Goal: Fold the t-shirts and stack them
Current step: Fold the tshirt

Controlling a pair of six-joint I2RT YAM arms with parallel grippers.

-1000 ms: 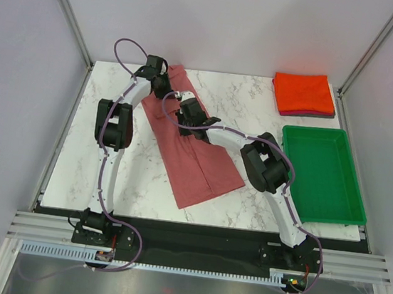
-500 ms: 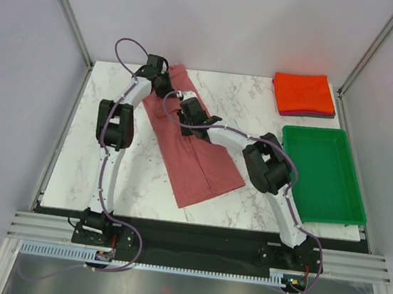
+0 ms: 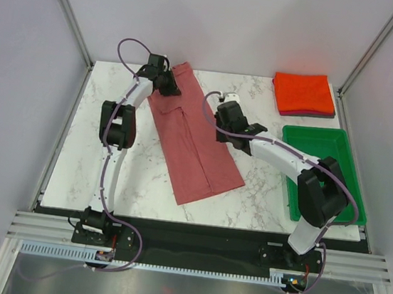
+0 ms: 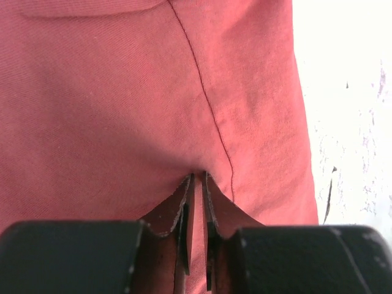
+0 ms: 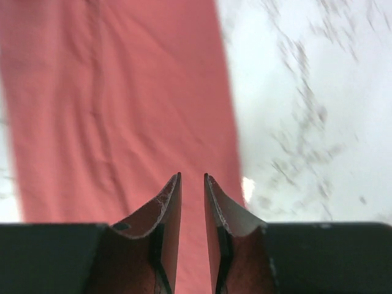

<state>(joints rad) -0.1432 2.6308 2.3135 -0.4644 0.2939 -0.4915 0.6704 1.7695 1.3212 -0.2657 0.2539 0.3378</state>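
The rose-red t-shirt (image 3: 196, 147) lies on the marble table (image 3: 100, 171) as a long narrow strip. Its long axis runs from directly under the left gripper (image 4: 197, 176), at the far end, slantwise back toward the arm bases. That gripper presses down on the cloth with its jaws a thin slit apart; whether any fabric is caught between them I cannot tell. The right gripper (image 5: 192, 176) hangs clear of the cloth, jaws slightly parted and holding nothing. The strip's right edge passes just below and ahead of its fingers, so the shirt spreads to its left. The near end lies well away from both grippers, though probably the right arm reaches it more easily for a crosswise fold. The folded orange-red t-shirt (image 3: 303, 92) rests on a maroon t-shirt (image 3: 308, 115), well off to the right gripper's right.
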